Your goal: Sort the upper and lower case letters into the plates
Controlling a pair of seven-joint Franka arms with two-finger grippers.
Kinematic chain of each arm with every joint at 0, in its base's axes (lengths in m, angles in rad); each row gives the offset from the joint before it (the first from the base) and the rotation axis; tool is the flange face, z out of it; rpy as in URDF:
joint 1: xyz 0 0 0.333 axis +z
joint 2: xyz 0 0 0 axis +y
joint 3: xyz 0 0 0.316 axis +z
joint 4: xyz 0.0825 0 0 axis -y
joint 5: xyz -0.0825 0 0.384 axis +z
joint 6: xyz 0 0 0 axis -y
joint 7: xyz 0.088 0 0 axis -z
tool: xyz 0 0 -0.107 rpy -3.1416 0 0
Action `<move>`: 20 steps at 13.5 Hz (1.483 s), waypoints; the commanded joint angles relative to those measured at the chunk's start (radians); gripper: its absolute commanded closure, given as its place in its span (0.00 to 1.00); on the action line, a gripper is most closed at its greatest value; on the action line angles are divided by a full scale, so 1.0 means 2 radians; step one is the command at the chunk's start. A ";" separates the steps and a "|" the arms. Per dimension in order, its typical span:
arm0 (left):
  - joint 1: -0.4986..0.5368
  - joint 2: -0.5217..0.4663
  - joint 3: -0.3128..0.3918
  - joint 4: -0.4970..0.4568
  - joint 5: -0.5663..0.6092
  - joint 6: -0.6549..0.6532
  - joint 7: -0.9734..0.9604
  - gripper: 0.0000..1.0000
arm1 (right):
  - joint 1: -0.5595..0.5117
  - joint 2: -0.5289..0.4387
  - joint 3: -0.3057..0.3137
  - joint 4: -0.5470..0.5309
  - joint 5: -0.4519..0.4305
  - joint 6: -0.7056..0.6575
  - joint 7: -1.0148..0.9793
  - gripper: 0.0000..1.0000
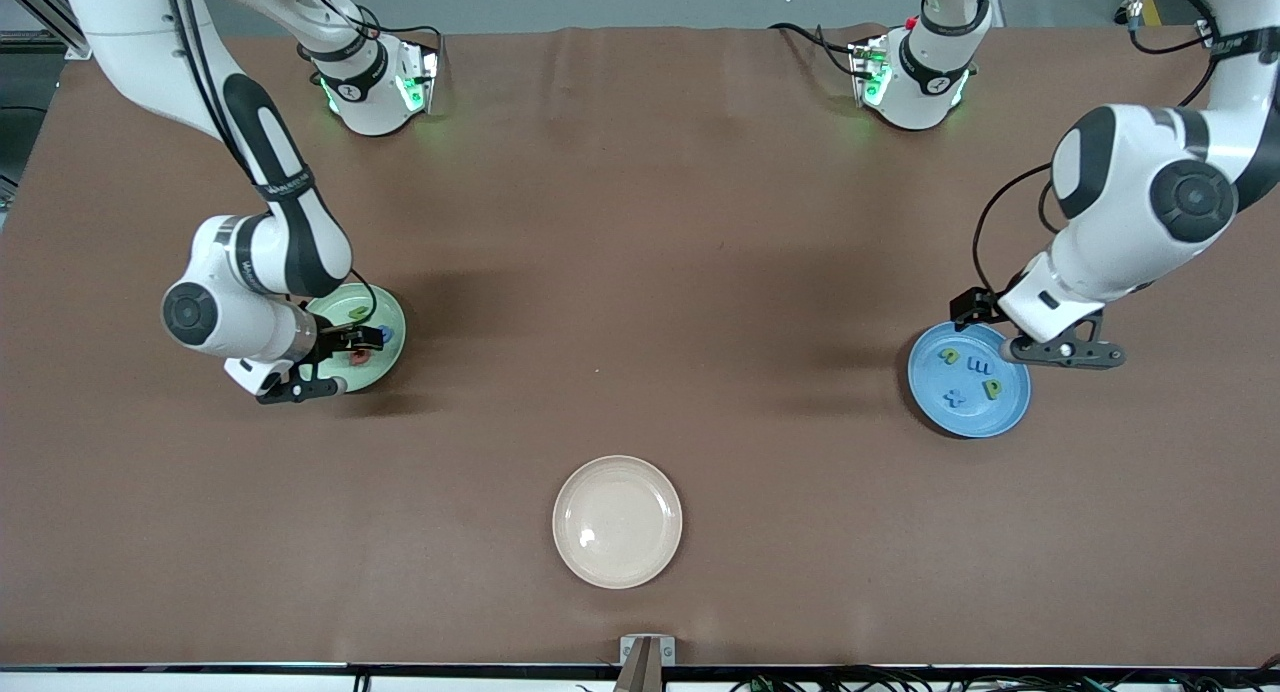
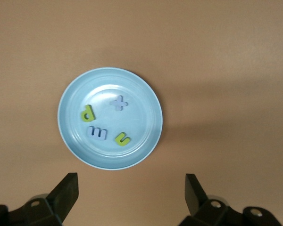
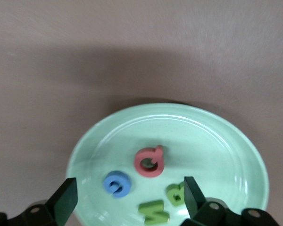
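Red Q (image 3: 150, 161) lies flat in light green plate (image 3: 236, 141) beside blue G (image 3: 117, 183) and two green letters (image 3: 154, 213); likely light, stiff, thin; pinch across edges; right gripper (image 3: 127, 200) just over plate, fingers spread, empty; blue plate (image 2: 146, 84) holds four small letters (image 2: 98, 133); left gripper (image 2: 132, 193) over its rim, fingers apart, empty; cream plate (image 1: 617, 572) bare.

Brown table cover (image 1: 640, 272) spans the whole work area, w/ faint creases. Cream-white plate (image 1: 617, 521) sits on it, nothing in it, roughly midway btwn the two arms' ends, well apart from both grippers, nearer the front camera than either. Small grey bracket (image 1: 646, 652) at table edge, just beside that plate.
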 commanded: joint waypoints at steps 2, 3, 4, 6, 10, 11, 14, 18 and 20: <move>-0.054 -0.020 0.061 0.028 -0.020 -0.039 0.011 0.01 | -0.011 -0.046 0.000 0.037 -0.010 -0.083 0.001 0.00; -0.066 -0.018 0.072 0.053 -0.021 -0.067 0.011 0.01 | -0.011 -0.056 -0.006 0.047 -0.020 -0.101 0.001 0.00; -0.077 -0.017 0.088 0.075 -0.027 -0.091 0.011 0.01 | -0.011 -0.064 -0.013 0.060 -0.031 -0.118 0.002 0.00; -0.091 -0.015 0.110 0.113 -0.048 -0.128 0.010 0.01 | -0.011 -0.071 -0.024 0.099 -0.040 -0.172 0.004 0.00; -0.109 -0.018 0.136 0.174 -0.048 -0.178 0.009 0.01 | -0.011 -0.072 -0.052 0.187 -0.056 -0.273 0.020 0.00; -0.112 -0.019 0.141 0.187 -0.048 -0.185 0.007 0.01 | -0.011 -0.072 -0.059 0.198 -0.065 -0.278 0.020 0.00; -0.106 -0.030 0.140 0.201 -0.048 -0.185 0.004 0.00 | -0.012 -0.086 -0.060 0.210 -0.088 -0.284 0.017 0.00; -0.107 -0.056 0.139 0.205 -0.048 -0.185 -0.001 0.00 | -0.025 -0.088 -0.063 0.246 -0.094 -0.322 0.019 0.00; -0.106 -0.064 0.138 0.206 -0.048 -0.185 0.000 0.00 | -0.029 -0.086 -0.063 0.258 -0.089 -0.331 0.022 0.00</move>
